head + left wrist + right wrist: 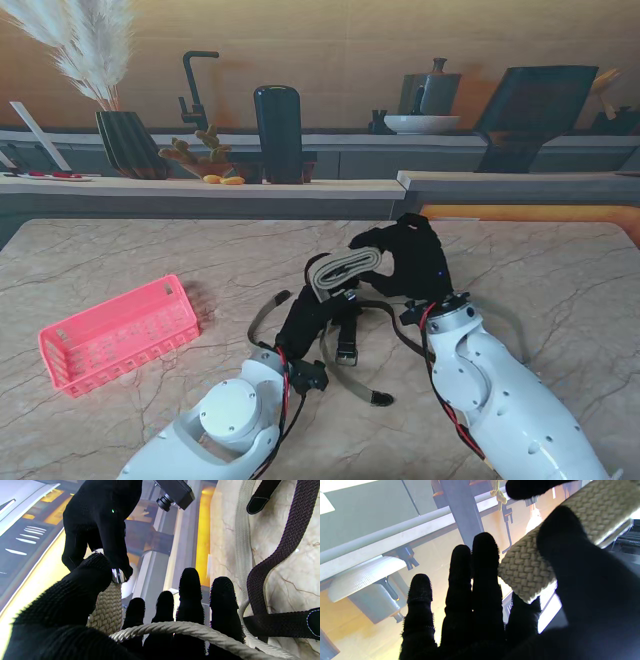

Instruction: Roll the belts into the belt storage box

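Webbing filled the space between my two robot hands: a beige woven belt point(343, 272), partly coiled, was raised off the marble tabletop point(560, 270) near its middle. My right robot hand point(408, 258) grasped the coil, thumb pressed on its outer face as the right wrist view showed point(527, 565). My left robot hand point(300, 322) gripped the same belt from the nearer side, its thumb against the braid beside a metal end piece point(117, 576) and its fingers point(190, 590) reaching past a beige loop. A dark braided belt point(282, 552) lay loose on the tabletop under the hands, its tail end point(380, 398) trailing toward me. The pink belt storage box point(118, 334) sat well apart to my left, with no belt visible in it.
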